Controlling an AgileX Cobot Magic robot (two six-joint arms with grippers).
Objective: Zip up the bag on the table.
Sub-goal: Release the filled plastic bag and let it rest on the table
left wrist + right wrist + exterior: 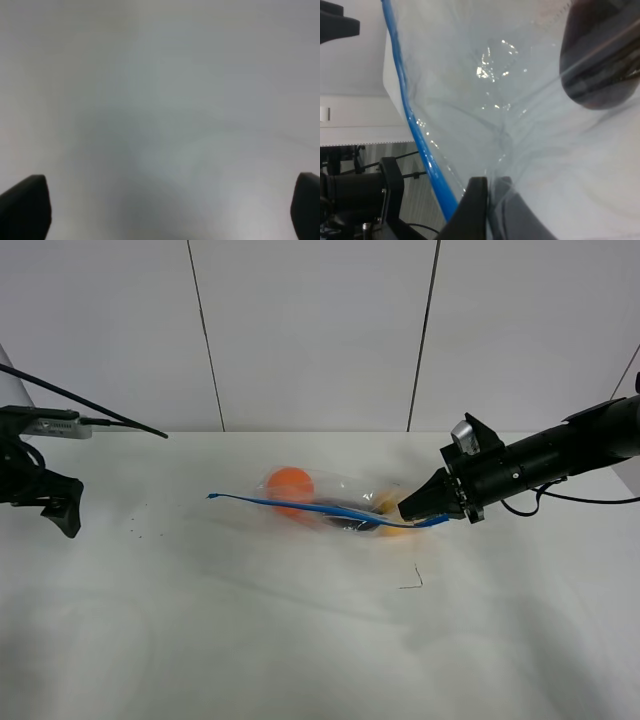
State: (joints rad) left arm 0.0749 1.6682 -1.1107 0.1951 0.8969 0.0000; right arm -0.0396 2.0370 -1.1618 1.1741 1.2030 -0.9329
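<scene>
The bag lies near the middle of the table, a little toward the far side in your high view. Through its clear, crinkled plastic you see an orange item at the left end, a dark purple item near the centre and a yellow item toward the right end. The blue zipper strip runs along the bag's near edge, from a free tip on the left to the right end. You cannot tell from any view whether its tracks are pressed together. Your right gripper reaches in low from the right with its fingers pinched together on the bag's clear film, just beside the blue strip at that end. A black cable trails from the arm behind it. Your left gripper hangs at the table's left edge, well apart from the bag. Its wrist view shows only a blurred white surface, with two dark fingertips spread wide at opposite corners and nothing between them. A thin dark mark sits on the tabletop near the bag's right end, on the side toward you, and faint specks dot the surface left of the bag. Pale wall panels close off the scene behind the table.
</scene>
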